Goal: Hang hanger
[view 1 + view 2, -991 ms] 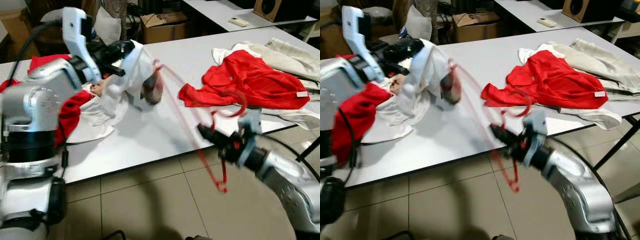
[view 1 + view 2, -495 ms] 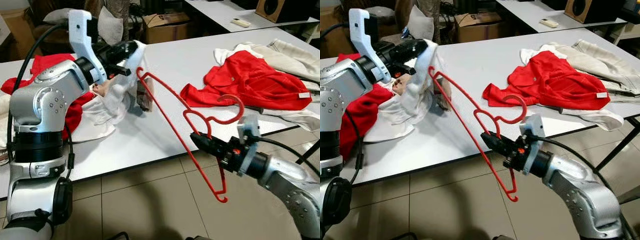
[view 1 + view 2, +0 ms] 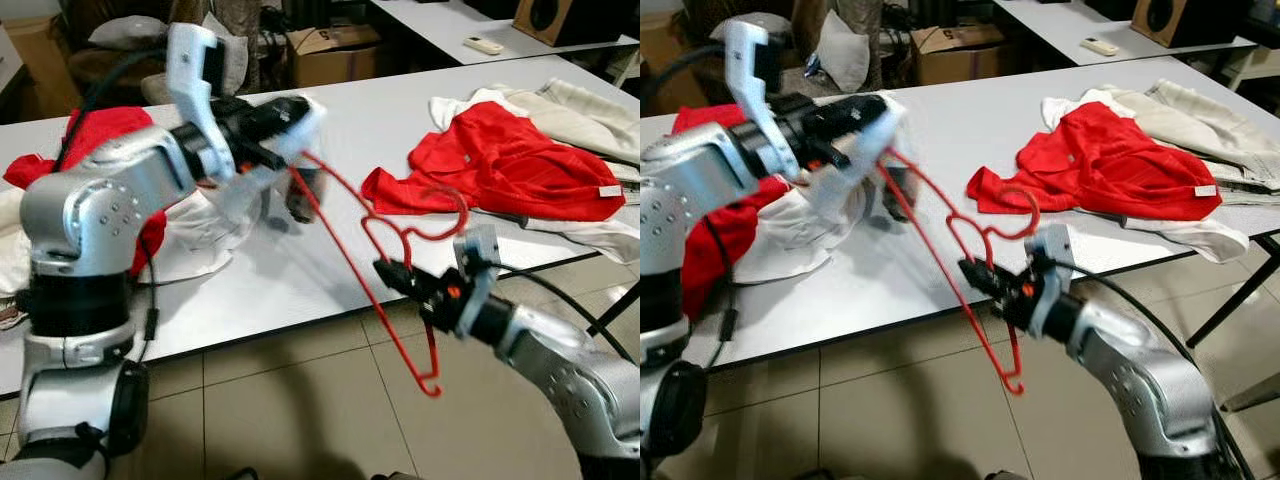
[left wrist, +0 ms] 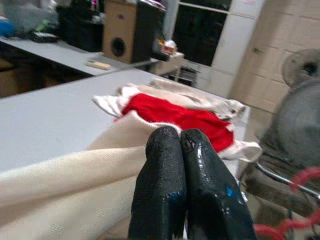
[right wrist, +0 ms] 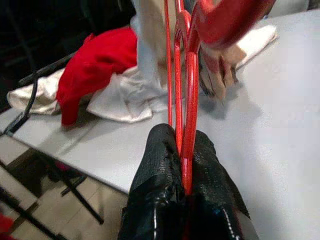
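Over the near edge of the grey table (image 3: 330, 250), in the left eye view, the right gripper (image 3: 392, 274) grasps a red hanger (image 3: 370, 275) near its neck; the hook curls above the gripper and the frame slants from the cloth down to a corner hanging over the tiled floor (image 3: 300, 420). The left gripper (image 3: 290, 112) is raised above the table, pinching a white cloth (image 3: 245, 185) that drapes down to a heap of white and red clothes. Farther right on the table lies a red shirt (image 3: 500, 165) on pale garments.

In the right eye view the same scene repeats: the hanger's upper end reaches the lifted cloth, blurred there, so contact cannot be told.

In the left wrist view, the two black fingers (image 4: 165, 185) are pressed together on the cream-white cloth, with the red shirt beyond on the table.

In the right wrist view, the fingers (image 5: 155, 190) are clenched on the hanger's red wires, which run up toward the hanging cloth.
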You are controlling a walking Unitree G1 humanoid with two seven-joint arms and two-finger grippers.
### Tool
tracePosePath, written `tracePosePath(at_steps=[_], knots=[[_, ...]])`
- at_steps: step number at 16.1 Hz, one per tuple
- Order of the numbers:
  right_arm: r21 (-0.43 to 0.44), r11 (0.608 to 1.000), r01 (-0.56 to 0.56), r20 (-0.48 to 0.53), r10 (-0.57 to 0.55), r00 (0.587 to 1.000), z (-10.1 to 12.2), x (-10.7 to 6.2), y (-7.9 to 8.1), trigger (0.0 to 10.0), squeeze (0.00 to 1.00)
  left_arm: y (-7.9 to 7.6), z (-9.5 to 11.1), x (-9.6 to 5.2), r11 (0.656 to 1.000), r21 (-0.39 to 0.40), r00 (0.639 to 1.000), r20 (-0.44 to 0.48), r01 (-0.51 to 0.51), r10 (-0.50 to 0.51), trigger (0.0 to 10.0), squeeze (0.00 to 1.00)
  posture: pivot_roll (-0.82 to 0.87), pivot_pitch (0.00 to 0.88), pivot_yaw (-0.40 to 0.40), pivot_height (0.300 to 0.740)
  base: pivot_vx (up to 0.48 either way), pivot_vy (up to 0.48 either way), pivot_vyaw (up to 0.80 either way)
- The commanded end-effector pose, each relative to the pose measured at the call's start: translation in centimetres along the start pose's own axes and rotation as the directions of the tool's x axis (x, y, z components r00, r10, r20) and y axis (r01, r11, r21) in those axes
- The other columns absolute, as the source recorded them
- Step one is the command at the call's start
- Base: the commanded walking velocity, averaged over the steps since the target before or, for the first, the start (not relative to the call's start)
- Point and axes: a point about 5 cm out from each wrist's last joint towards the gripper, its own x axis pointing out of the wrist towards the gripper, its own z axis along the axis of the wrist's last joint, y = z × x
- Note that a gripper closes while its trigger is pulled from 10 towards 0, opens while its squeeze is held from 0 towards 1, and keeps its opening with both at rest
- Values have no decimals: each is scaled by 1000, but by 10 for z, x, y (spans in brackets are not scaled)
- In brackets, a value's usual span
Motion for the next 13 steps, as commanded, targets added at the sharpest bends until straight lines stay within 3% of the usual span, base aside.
tracePosePath(at_steps=[1, 5, 7, 8, 9, 10, 11, 13], knots=[[-3, 1000, 15, 38, -15, 999, 8, 4, -2, 0, 0, -8, -9, 6, 1000, -10, 999, -39, 30, -30, 0, 0, -88, 0, 33, 740, 0, 0, 0], [20, 999, -37, 43, 37, 998, 4, 16, 9, 0, 0, -20, -18, 18, 997, -50, 996, -59, 61, -64, 0, 0, -84, 0, 30, 740, 0, 0, 0], [29, 1000, -7, 41, 6, 999, 2, 19, 7, 0, 0, -14, -14, 15, 1000, -21, 998, -53, 20, -21, 431, 0, -85, 0, 28, 740, 0, 0, 0], [35, 999, 3, 49, -5, 999, 3, 20, 6, 0, 0, -6, -13, 12, 999, 9, 998, -50, -38, 39, 10000, 0, -85, 0, 28, 740, 0, 0, 0], [40, 999, 8, 55, -10, 998, 3, 20, 6, 0, 0, 4, -12, 8, 990, 71, 992, -42, -120, 123, 10000, 0, -85, 0, 28, 740, 0, 0, 0], [43, 999, 8, 60, -11, 998, 4, 21, 6, 0, 0, 10, -11, 4, 981, 122, 987, -32, -153, 158, 10000, 165, -87, 0, 28, 740, 0, 0, 0], [47, 999, 8, 66, -11, 998, 5, 21, 6, 0, 0, 7, -9, 0, 985, 125, 992, -18, -122, 125, 10000, 1000, -84, 0, 23, 740, 0, 0, 0], [57, 998, 15, 85, -20, 996, 8, 22, 3, 0, 0, -13, -17, -7, 992, 123, 997, -71, 18, -9, 10000, 1000, -75, 0, 13, 740, 0, 0, 0]])
